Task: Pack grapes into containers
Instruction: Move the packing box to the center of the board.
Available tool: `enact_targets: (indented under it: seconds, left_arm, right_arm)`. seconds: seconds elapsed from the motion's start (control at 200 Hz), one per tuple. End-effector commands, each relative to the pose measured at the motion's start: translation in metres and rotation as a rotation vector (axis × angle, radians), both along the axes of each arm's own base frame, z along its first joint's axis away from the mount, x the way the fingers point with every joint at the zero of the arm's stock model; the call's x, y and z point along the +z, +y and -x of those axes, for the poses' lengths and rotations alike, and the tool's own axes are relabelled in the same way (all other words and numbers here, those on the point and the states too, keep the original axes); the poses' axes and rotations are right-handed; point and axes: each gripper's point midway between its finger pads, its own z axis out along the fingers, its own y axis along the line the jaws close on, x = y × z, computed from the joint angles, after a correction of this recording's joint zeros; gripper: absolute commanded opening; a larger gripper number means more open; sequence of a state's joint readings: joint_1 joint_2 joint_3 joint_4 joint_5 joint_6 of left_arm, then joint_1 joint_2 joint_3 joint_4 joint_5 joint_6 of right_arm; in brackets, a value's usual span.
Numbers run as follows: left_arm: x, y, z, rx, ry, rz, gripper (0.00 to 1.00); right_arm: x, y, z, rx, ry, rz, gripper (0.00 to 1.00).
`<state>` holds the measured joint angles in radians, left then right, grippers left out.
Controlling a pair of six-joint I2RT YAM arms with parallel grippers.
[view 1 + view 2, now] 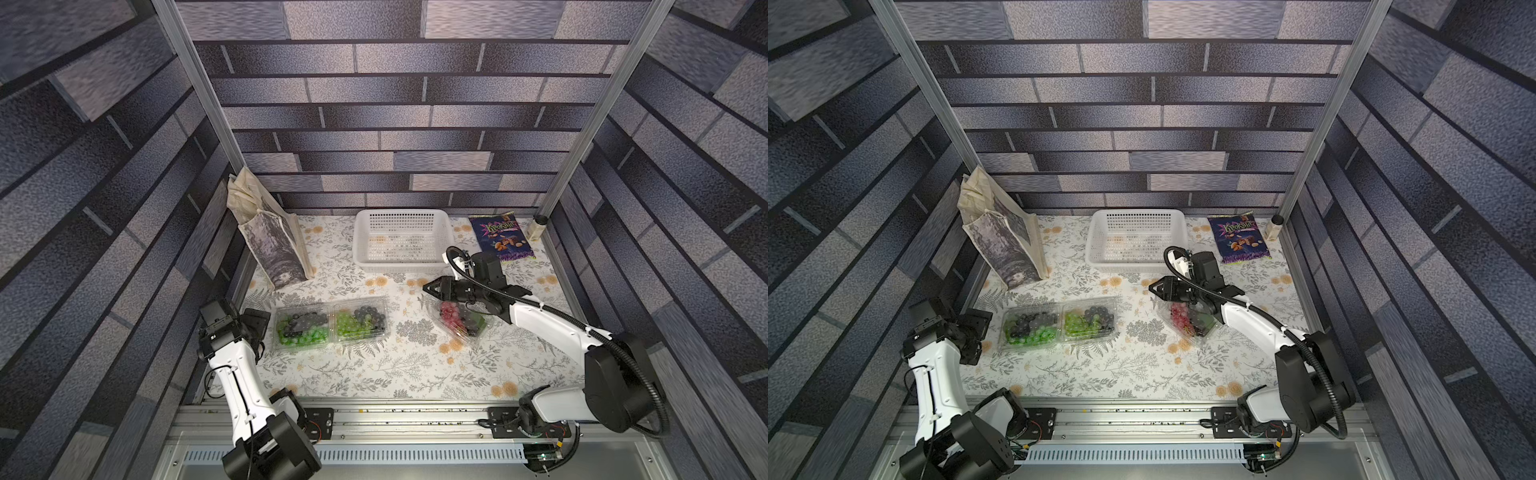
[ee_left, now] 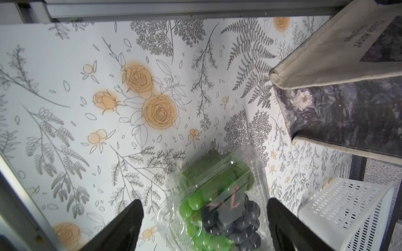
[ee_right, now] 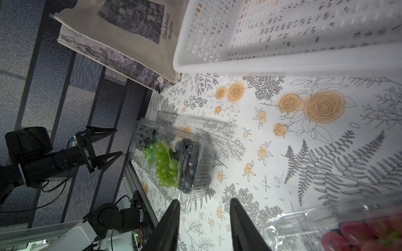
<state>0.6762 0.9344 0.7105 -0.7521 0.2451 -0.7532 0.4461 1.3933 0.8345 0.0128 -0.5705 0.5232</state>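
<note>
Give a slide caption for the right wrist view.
Partly open right claw over floral tablecloth, facing clear clamshell box of green and black grapes.

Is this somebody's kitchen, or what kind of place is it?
Probably not a real kitchen, more likely a small robot test booth. The brick walls look like printed panels on metal posts, the left arm and right arm sit on a metal rail, and the flowery table holds packed grapes.

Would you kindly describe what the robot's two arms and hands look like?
Both arms have white shell links and black joint housings. The left arm carries a thin black cable along its white link; the right arm has a ribbed black conduit running along it. The left hand and right hand are black, each with two pointed, triangular fingers.
</note>
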Motion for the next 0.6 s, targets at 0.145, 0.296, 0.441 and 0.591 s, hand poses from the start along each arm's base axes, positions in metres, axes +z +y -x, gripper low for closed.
enact_targets:
  seconds: [0.145, 0.296, 0.441, 0.591]
  left_arm:
    - [-0.014, -0.014, -0.021, -0.121, -0.005, -0.029, 0.91]
    - [-0.026, -0.026, -0.031, -0.159, 0.01, -0.019, 0.91]
    - [-0.036, -0.046, -0.04, -0.212, 0.03, -0.019, 0.91]
    - [-0.039, -0.06, -0.045, -0.236, 0.025, -0.017, 0.91]
  right_arm:
    - [0.009, 0.0, -0.007, -0.015, -0.008, -0.009, 0.4]
    - [0.011, -0.001, -0.007, -0.019, -0.013, -0.008, 0.4]
    - [0.011, -0.003, -0.006, -0.023, -0.016, 0.002, 0.4]
    - [0.011, -0.004, -0.004, -0.022, -0.018, 0.008, 0.4]
